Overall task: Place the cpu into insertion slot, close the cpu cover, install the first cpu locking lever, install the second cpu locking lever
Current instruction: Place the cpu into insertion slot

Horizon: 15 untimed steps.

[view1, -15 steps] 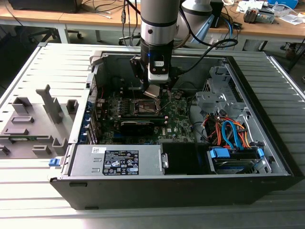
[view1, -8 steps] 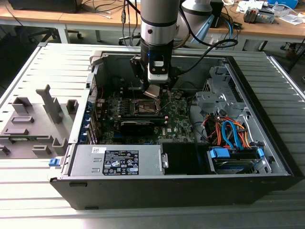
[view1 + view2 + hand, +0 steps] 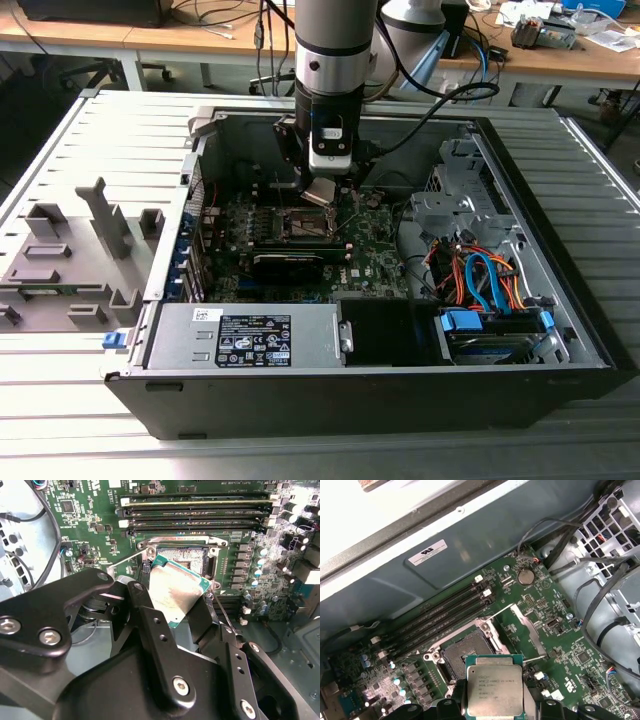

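Gripper [image 3: 174, 597] – its two fingers clamped on opposite edges of one cpu [image 3: 494, 690] – holds the chip tilted, metal face up, just above the single open insertion slot [image 3: 465, 655], not seated.

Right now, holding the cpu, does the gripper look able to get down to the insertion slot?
Probably yes. The gripper, shut on the cpu, hangs just above the insertion slot; the slot lies open, with the cpu cover swung off to one side and nothing between.
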### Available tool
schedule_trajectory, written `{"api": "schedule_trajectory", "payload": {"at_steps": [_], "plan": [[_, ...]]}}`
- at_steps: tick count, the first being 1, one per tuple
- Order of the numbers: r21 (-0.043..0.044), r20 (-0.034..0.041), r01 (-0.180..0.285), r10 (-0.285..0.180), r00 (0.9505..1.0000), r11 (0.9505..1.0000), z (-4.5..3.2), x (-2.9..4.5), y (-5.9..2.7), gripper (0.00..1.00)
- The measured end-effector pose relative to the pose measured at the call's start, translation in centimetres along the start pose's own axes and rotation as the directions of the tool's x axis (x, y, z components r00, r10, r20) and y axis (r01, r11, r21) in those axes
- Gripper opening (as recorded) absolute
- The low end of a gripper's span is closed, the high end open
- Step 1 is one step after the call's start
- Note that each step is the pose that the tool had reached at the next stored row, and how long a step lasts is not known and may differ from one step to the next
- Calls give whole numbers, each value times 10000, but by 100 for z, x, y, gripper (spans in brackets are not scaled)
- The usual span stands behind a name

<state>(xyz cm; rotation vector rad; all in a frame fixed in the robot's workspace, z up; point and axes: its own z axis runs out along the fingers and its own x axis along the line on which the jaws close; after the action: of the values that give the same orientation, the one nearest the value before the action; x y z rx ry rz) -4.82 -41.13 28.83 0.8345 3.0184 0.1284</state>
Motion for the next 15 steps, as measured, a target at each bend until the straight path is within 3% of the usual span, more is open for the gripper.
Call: {"api": "schedule_trajectory", "payload": {"at_steps": [15], "plan": [[1,21,-222,222,9998,9998,0,0,0,54]]}}
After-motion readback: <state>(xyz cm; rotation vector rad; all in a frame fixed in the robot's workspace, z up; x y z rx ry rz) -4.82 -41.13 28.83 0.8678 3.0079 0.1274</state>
